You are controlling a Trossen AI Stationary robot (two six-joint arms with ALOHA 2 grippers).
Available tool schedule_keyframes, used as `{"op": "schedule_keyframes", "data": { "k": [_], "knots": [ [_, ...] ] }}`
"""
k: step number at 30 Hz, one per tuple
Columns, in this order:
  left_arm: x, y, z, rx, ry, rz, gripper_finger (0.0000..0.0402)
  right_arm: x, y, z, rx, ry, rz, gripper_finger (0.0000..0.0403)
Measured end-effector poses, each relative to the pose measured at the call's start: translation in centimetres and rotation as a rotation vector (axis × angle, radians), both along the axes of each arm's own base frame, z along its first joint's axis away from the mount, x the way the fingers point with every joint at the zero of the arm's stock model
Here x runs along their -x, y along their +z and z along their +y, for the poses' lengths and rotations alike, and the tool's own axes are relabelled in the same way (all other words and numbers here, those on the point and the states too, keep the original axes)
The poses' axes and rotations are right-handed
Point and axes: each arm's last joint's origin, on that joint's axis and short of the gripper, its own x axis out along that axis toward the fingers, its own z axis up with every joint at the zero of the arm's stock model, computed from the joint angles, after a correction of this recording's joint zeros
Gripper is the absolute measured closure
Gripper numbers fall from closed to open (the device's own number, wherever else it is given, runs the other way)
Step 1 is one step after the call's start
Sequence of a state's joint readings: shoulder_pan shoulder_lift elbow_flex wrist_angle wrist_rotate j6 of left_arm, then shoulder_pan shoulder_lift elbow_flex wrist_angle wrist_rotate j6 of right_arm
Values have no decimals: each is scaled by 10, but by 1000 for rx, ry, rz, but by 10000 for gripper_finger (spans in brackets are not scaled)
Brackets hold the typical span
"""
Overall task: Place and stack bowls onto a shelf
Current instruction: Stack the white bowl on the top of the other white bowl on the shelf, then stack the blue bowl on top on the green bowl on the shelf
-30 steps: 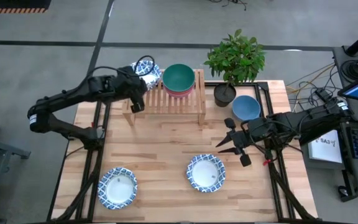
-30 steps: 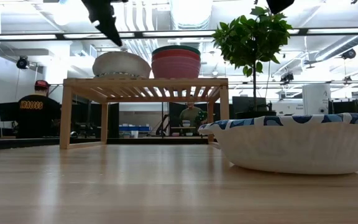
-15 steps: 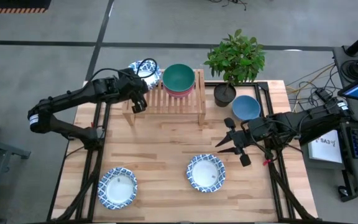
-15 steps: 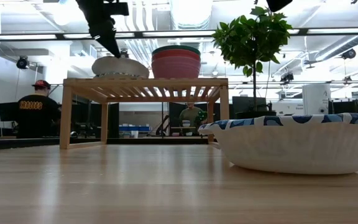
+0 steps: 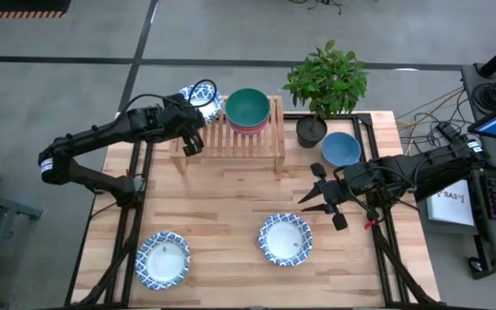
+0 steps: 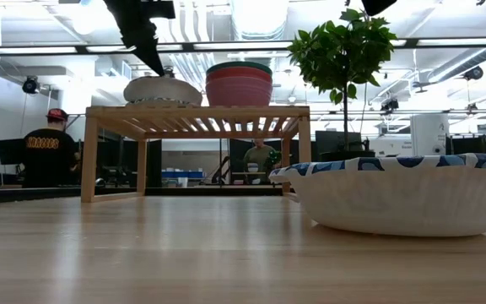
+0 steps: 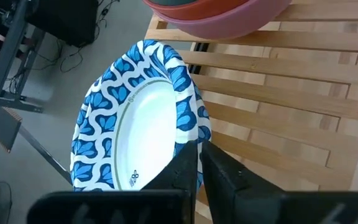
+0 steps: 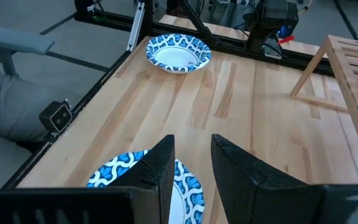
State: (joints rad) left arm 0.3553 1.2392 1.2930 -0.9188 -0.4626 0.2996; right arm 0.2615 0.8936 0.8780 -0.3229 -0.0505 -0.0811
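Under left fingers (image 7: 191,163), patterned bowl (image 7: 135,118)

Left end effector (image 5: 194,138) over shelf (image 5: 231,138) beside stacked bowls (image 5: 248,110).

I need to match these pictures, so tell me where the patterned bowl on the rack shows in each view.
High view: patterned bowl at the rack's left end, beside the stacked bowls.
Low view: bowl on the rack top, left of the stack.
Left wrist view: bowl at centre, rim pinched in the left gripper.
Right wrist view: not shown.
Shared landmark: the rack.
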Motion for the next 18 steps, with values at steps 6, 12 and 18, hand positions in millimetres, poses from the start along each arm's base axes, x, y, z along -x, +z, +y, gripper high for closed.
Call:
{"op": "schedule_keyframes", "data": {
  "k": [6, 12, 18],
  "knots": [
    [0, -1, 0, 15, 21, -11, 399, 0, 0, 0, 0, 0, 0, 309],
    [0, -9, 1, 32, 38, -4, 400, 0, -2, 0, 1, 0, 5, 309],
    [-1, -23, 1, 55, 56, 15, 400, 0, -3, 0, -1, -1, 9, 309]
  ]
}}
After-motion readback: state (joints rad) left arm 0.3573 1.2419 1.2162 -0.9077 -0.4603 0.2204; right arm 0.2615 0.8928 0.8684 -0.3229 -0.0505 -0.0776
